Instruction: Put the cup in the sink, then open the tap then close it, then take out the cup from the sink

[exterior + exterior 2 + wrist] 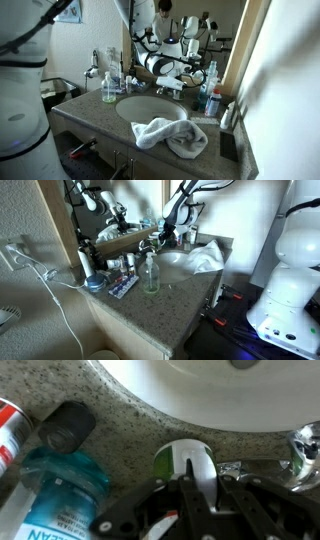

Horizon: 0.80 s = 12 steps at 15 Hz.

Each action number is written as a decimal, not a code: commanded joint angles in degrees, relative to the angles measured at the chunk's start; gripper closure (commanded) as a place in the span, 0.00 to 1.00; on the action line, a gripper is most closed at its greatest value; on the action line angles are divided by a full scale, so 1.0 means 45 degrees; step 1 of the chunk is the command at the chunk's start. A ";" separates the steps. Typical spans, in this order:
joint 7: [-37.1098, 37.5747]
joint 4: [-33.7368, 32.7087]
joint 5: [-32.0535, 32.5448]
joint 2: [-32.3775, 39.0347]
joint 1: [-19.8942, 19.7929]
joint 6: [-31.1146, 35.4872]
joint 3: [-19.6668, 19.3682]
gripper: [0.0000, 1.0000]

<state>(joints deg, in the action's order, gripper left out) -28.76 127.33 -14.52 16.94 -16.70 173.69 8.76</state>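
Where the pincer hangs: the pincer (192, 480) is low over the table (120, 420) at the back rim of the sink (200, 400), jaws narrow and apparently pinching one wall of the cup (178, 457).
Cup: right at the pincer's tips, above the speckled stone and outside the basin.
Progress: nothing looks finished; I judge the cup is not yet in the basin, with the tap opening, closing and lifting out all left.
Tap: the tap (303, 448) is close to one side of the pincer, no water visible.
Crowding: a blue bottle (60, 500) and a black cap (65, 425) stand close on the opposite side.
Beyond the pincer: the basin looks bare; a crumpled towel (170, 135) lies at its far rim.
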 commanded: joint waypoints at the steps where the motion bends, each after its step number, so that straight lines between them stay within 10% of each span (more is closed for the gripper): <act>1: 0.0544 -0.0548 0.0267 0.0128 0.0458 -0.0347 -0.0496 0.93; 7: 0.0584 -0.0419 0.0114 0.0252 0.0952 -0.0155 -0.1082 0.94; 12: 0.0898 -0.0399 0.0102 0.0267 0.1138 -0.0154 -0.1268 0.44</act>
<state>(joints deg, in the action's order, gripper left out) -26.59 126.05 -14.52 18.73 -12.82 173.63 4.29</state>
